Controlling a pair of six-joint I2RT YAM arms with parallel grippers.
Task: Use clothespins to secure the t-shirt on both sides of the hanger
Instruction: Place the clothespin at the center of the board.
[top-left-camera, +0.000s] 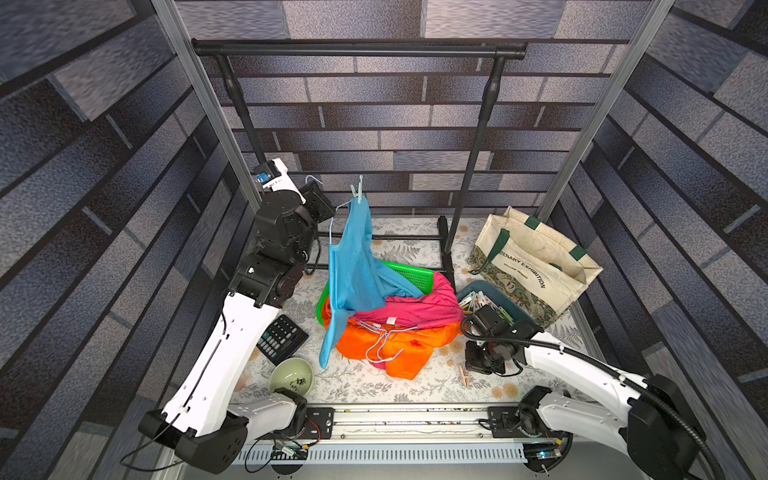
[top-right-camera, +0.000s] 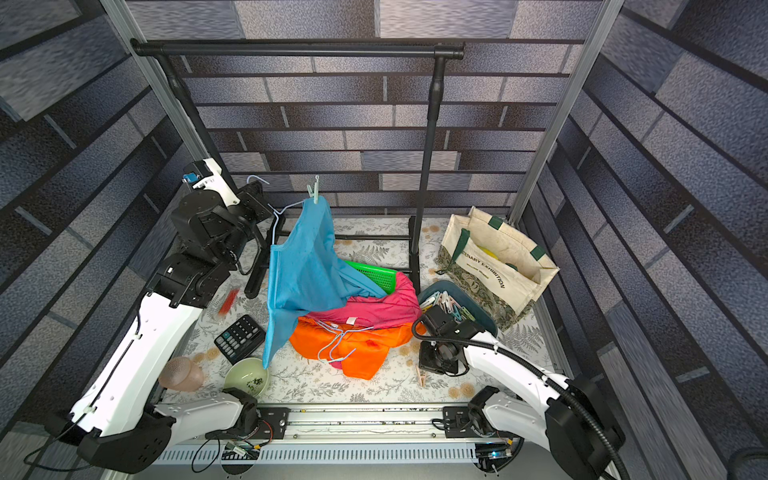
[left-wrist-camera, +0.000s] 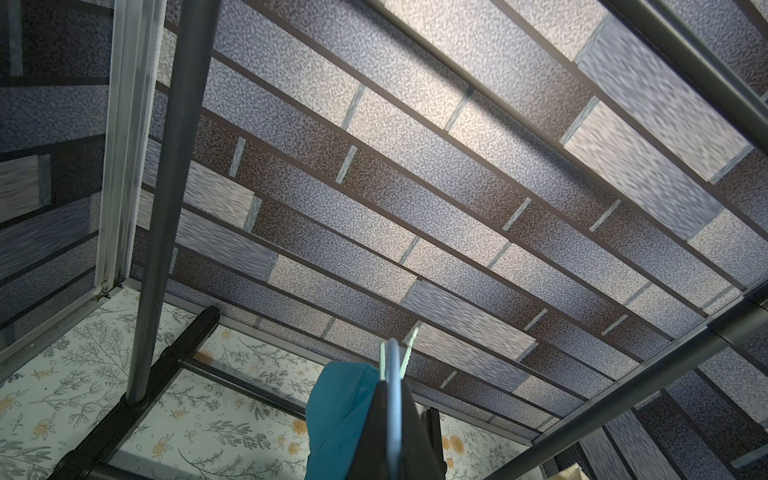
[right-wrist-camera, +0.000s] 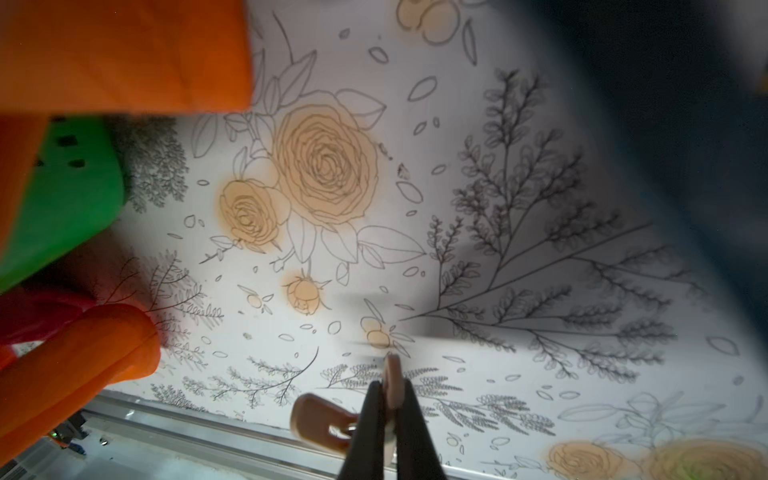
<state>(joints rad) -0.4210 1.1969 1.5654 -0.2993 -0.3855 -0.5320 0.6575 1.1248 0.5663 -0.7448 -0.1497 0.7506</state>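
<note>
Grey brick-patterned walls (top-left-camera: 415, 137) enclose a floral-printed table (top-left-camera: 374, 390) with a black clothes rack (top-left-camera: 357, 50) at the back.

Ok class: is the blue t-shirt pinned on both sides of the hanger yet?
One side only: a mint clothespin clips the t-shirt to the hanger at its raised end; no pin shows on the lower end.

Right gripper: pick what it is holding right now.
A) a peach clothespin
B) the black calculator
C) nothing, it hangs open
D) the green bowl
A: in the right wrist view the right gripper is shut on a peach clothespin, and a top view shows the same clothespin at the gripper's tip.
</note>
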